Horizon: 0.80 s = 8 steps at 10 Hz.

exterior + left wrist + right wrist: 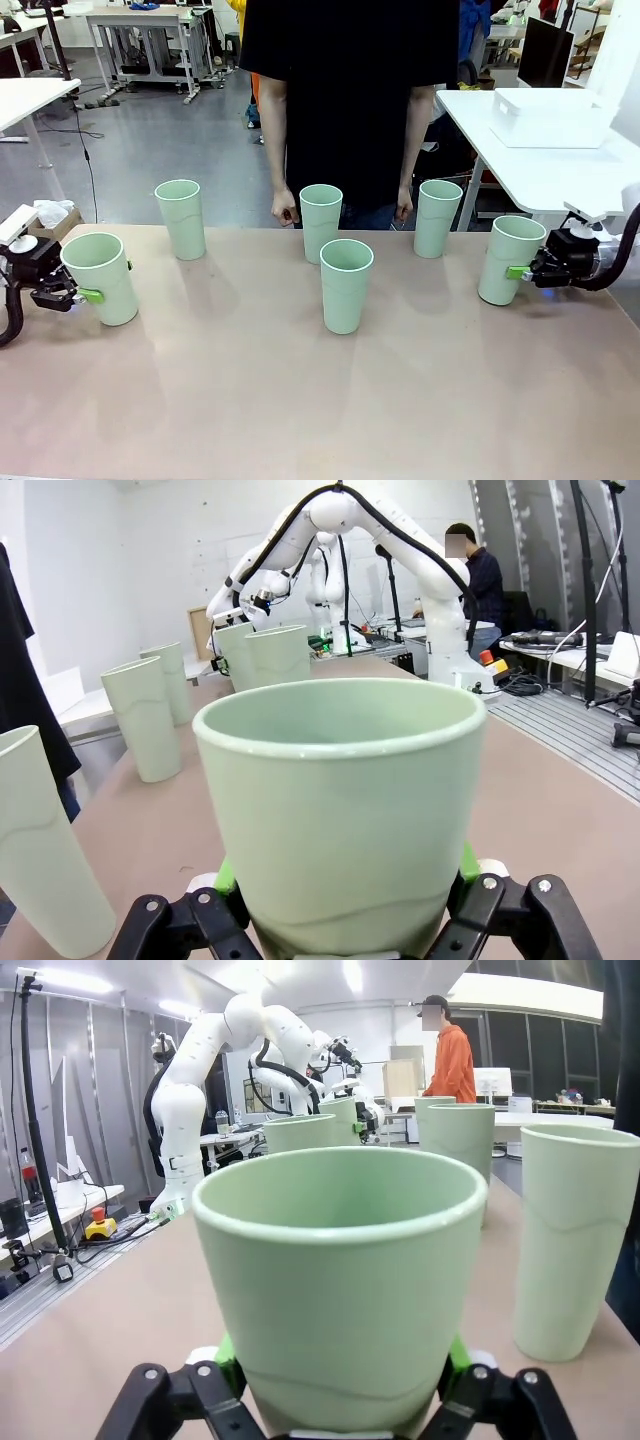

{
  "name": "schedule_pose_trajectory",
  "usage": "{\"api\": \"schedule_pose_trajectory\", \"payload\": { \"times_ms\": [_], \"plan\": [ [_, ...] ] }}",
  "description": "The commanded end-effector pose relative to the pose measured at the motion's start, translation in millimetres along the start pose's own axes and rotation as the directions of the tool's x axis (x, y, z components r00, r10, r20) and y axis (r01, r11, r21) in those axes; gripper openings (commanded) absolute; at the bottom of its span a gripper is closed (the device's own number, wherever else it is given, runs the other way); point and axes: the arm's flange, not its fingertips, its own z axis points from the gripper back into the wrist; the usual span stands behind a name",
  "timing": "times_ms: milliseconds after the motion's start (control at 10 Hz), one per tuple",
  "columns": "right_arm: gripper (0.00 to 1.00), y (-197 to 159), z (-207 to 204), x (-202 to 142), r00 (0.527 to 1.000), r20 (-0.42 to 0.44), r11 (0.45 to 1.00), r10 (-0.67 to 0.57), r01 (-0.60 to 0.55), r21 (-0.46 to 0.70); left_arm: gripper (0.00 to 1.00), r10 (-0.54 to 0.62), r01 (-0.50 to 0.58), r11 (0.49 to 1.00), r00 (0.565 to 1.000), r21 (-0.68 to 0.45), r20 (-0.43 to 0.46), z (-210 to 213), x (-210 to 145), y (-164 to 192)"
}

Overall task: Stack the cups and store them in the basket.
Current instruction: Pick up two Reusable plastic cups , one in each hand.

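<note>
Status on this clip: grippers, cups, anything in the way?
Left gripper shut on far-left cup; right gripper shut on far-right cup. Four other cups upright, unstacked. Person at far edge, hands off the table.

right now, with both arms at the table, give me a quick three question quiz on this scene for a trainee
1. True or false: some of the six cups are already stacked together.
2. How many cups stand free of both the left gripper and the right gripper?
3. The right gripper is: A open and empty; B shut on the rightmost cup; C carrying a stack.

Key: 1 false, all six stand singly. 2 four; the leftmost cup and the rightmost are gripped. 3 B.
</note>
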Motion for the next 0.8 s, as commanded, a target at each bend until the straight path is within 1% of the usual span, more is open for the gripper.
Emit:
{"api": "schedule_pose_trajectory", "payload": {
  "times_ms": [0,100,200,300,400,500,600,700],
  "plan": [
    [0.65,-3,2,1,1.000,-0.004,0.999,0.008,-0.008,-0.031,0.38,-0.008,0.008,1.000,1.000,0.004,-0.001,2,1,1],
    [0.65,-3,2,1,1.000,-0.004,0.999,0.008,-0.008,-0.031,0.38,-0.008,0.008,1.000,1.000,0.004,-0.001,2,1,1],
    [0.85,0,2,-1,1.000,-0.001,1.000,0.000,0.000,-0.006,0.87,0.010,-0.010,1.000,1.000,0.007,0.001,4,1,0],
    [0.85,9,-8,18,1.000,0.024,0.996,0.004,-0.002,-0.089,0.87,0.018,-0.018,1.000,1.000,0.005,-0.010,-3,24,3],
    [0.85,14,-18,41,0.999,0.048,0.990,0.013,-0.006,-0.138,0.87,0.007,-0.006,0.999,1.000,0.041,-0.025,-16,46,10],
    [0.85,18,-27,58,0.999,0.048,0.984,0.009,0.000,-0.179,0.87,0.002,0.001,0.998,0.999,0.058,-0.045,-31,62,16],
    [0.85,26,-38,74,0.998,0.059,0.979,-0.003,0.015,-0.203,0.87,0.014,-0.010,0.997,0.999,0.080,-0.052,-45,78,19],
    [0.85,31,-47,84,0.998,0.061,0.973,0.012,0.003,-0.230,0.87,0.025,-0.020,0.995,0.999,0.101,-0.044,-59,92,21]
  ]
}}
